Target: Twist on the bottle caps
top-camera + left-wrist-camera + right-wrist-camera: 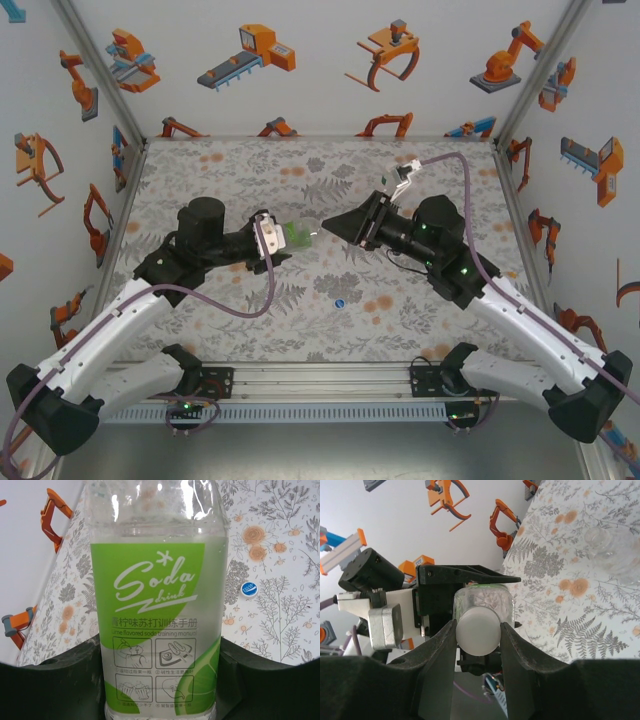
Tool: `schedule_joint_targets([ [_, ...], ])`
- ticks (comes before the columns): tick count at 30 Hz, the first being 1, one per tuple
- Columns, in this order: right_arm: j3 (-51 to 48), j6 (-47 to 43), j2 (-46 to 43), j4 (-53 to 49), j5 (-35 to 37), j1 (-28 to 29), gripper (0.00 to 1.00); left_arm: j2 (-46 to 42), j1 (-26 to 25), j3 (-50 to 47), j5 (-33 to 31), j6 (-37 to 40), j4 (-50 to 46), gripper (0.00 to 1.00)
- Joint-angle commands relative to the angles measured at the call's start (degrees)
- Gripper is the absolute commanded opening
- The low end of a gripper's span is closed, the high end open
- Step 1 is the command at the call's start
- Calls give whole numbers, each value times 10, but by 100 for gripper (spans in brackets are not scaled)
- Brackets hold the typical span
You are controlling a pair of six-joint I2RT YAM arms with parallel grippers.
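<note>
Pinching white cap (478,629) in right gripper (478,633), apparently on neck of green-labelled bottle (157,580); clamping bottle in left gripper (160,647).

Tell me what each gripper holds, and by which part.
Left gripper clamps the green-labelled bottle around its labelled body. Right gripper pinches the white cap by its sides, at the bottle's neck.

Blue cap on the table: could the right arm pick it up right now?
Probably not yet: the right tool is shut on a white cap at the green-labelled bottle's mouth. The blue cap itself lies in the open on the table.
</note>
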Motion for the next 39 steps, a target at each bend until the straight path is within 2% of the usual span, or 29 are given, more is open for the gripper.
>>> schedule_joint_targets([
  [1, 25, 37, 6, -17, -19, 6, 12, -3, -7, -3, 17, -5, 40, 0],
  [2, 26, 32, 6, -17, -22, 5, 21, -3, -7, -4, 18, -5, 40, 0],
  [9, 50, -57, -24, -45, -8, 6, 60, 3, -7, 2, 34, 0, 28, 0],
  [11, 56, -86, -36, -58, 1, 5, 67, 5, -7, 6, 42, 5, 16, 0],
  [14, 59, -148, -55, -73, 9, 6, 72, 6, -6, 9, 57, 9, 10, 0],
  [19, 53, -288, -81, -77, -10, 5, 73, 7, -7, 9, 82, 12, 8, 0],
  [23, 36, -454, -100, -77, -68, 6, 69, 5, -7, 11, 97, 18, 0, 0],
  [27, 30, -619, -111, -89, -159, 6, 67, 4, -7, 13, 108, 25, -10, 0],
  [30, 37, -708, -104, -110, -208, 6, 65, 4, -7, 15, 121, 27, -13, 0],
  [33, 49, -769, -91, -131, -256, 6, 63, 4, -8, 19, 130, 35, -27, 0],
  [39, 61, -813, -78, -131, -288, 6, 60, 10, -8, 26, 167, 43, -42, 0],
])
